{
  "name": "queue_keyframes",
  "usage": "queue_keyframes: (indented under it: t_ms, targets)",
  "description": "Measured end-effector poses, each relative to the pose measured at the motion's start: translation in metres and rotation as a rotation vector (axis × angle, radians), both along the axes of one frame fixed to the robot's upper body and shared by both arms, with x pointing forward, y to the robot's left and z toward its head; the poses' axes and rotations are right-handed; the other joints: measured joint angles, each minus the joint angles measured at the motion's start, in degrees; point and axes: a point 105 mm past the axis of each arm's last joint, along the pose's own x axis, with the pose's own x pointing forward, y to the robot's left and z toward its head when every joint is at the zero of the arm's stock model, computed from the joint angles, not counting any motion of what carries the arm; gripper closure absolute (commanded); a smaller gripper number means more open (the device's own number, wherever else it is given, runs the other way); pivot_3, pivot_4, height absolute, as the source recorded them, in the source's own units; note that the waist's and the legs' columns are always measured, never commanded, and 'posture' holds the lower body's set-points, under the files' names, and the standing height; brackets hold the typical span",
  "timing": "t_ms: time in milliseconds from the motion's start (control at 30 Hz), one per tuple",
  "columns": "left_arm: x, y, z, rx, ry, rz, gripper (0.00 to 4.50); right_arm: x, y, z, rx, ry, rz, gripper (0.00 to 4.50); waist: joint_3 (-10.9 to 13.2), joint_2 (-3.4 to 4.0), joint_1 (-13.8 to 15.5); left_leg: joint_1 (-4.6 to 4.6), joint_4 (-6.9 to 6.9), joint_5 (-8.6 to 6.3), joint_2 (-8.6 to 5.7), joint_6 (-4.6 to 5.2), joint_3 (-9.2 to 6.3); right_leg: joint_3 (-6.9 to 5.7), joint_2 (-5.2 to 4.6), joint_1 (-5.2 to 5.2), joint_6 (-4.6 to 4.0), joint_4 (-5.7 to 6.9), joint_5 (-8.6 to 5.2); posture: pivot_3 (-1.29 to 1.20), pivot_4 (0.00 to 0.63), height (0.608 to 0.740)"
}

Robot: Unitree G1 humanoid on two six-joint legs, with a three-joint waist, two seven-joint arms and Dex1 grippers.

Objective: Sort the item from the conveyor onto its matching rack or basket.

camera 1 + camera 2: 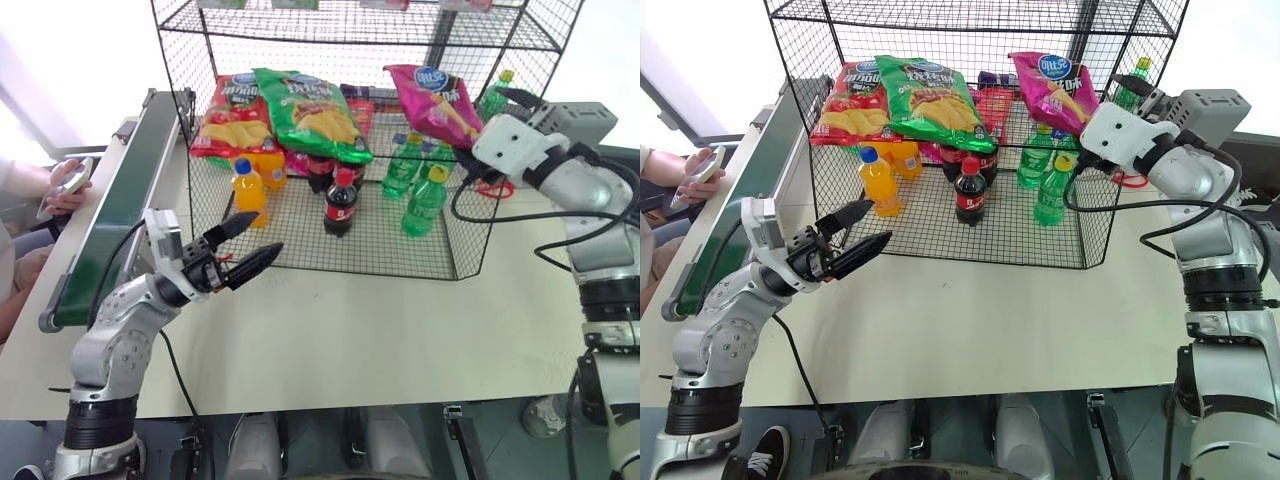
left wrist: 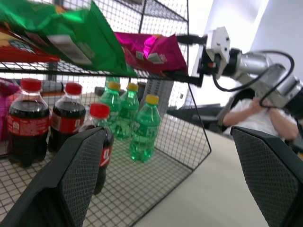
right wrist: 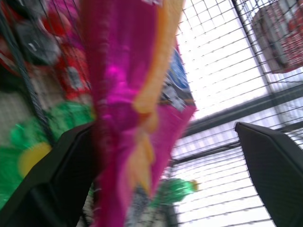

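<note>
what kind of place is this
Probably a mock shop or sorting test bench: a wire rack stocked with chip bags and drink bottles, and a conveyor on the same table.

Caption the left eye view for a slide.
Right pincer open beside pink snack bag on wire rack shelf.

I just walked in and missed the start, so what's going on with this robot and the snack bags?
The robot is sorting snacks into a black wire rack. Its right tool is at the rack's middle shelf with its fingers spread on either side of a magenta-pink bag, which rests on that shelf beside a green bag and a red bag. The left tool hangs open and empty over the table, in front of the rack. The conveyor on the left carries nothing.
</note>
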Motion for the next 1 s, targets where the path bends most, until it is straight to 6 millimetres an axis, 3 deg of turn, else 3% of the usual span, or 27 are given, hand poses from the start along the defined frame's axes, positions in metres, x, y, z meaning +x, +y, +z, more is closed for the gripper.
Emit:
queue_keyframes:
  t_ms: [133, 300, 400, 533, 633, 700, 767, 833, 867, 1000]
  targets:
    - [0.000, 0.002, 0.000, -0.001, 0.003, 0.012, 0.00, -0.010, 0.004, 0.001, -0.067, 0.018, 0.072, 0.03, -0.01, -0.02, 0.28, -0.05, 0.00, -0.02, -0.02, 0.04, 0.00, -0.02, -0.03, 0.00, 0.01, -0.06, 0.00, 0.00, 0.150, 0.740]
    - [0.000, 0.002, -0.001, 0.000, 0.004, 0.011, 0.00, -0.026, 0.022, -0.016, -0.001, 0.118, 0.262, 0.03, -0.01, -0.02, 0.14, -0.03, 0.00, -0.03, -0.02, 0.05, -0.01, -0.03, -0.02, 0.00, 0.02, -0.03, 0.00, 0.00, 0.150, 0.740]
    - [0.000, 0.002, -0.001, 0.004, 0.004, 0.012, 0.00, -0.037, 0.028, -0.013, 0.055, 0.126, 0.359, 0.03, -0.01, -0.02, 0.11, -0.03, 0.00, -0.03, -0.01, 0.05, -0.01, -0.03, -0.02, 0.00, 0.02, -0.03, 0.01, 0.00, 0.150, 0.740]
    - [0.001, 0.008, -0.005, 0.059, 0.017, 0.043, 0.00, -0.066, 0.042, 0.018, 0.326, 0.104, 0.570, 0.03, -0.01, -0.01, 0.12, -0.02, 0.00, -0.03, 0.01, 0.04, -0.03, -0.05, -0.01, 0.00, 0.02, -0.01, 0.01, 0.00, 0.150, 0.740]
    - [0.003, 0.018, -0.012, 0.141, 0.046, 0.101, 0.00, -0.093, 0.053, 0.031, 0.558, 0.206, 0.735, 0.03, -0.03, -0.05, 0.20, -0.01, -0.02, -0.04, 0.03, 0.06, -0.11, -0.08, -0.01, 0.04, 0.00, -0.02, 0.00, 0.00, 0.150, 0.740]
    - [0.004, 0.030, -0.018, 0.194, 0.075, 0.160, 0.00, -0.112, 0.062, 0.008, 0.658, 0.402, 0.802, 0.03, -0.05, -0.08, 0.43, -0.02, -0.03, -0.06, 0.03, 0.10, -0.16, -0.13, -0.04, 0.10, 0.00, -0.07, 0.00, 0.00, 0.150, 0.740]
    - [0.004, 0.043, -0.023, 0.246, 0.098, 0.235, 0.00, -0.126, 0.061, -0.037, 0.643, 0.624, 0.757, 0.03, -0.08, -0.14, 1.18, -0.02, -0.02, -0.11, 0.00, 0.18, -0.15, -0.14, -0.06, 0.12, 0.00, -0.15, -0.01, 0.00, 0.150, 0.740]
    - [0.005, 0.062, -0.025, 0.282, 0.131, 0.330, 0.00, -0.138, 0.048, -0.094, 0.575, 0.878, 0.628, 0.03, -0.05, -0.08, 1.54, -0.04, 0.02, -0.12, -0.05, 0.20, -0.04, -0.07, -0.15, 0.09, -0.01, -0.16, -0.01, 0.00, 0.150, 0.740]
    - [0.004, 0.070, -0.026, 0.300, 0.148, 0.358, 0.00, -0.142, 0.040, -0.113, 0.531, 0.954, 0.572, 0.03, -0.04, -0.10, 1.49, -0.04, 0.03, -0.12, -0.05, 0.21, -0.04, -0.07, -0.14, 0.08, -0.01, -0.18, -0.02, 0.00, 0.150, 0.740]
    - [0.001, 0.085, -0.027, 0.334, 0.166, 0.418, 0.00, -0.139, 0.026, -0.127, 0.493, 0.980, 0.517, 0.03, -0.04, -0.10, 1.10, 0.12, 0.05, -0.12, -0.03, 0.20, 0.00, 0.01, -0.06, 0.10, -0.04, -0.10, -0.01, 0.00, 0.150, 0.740]
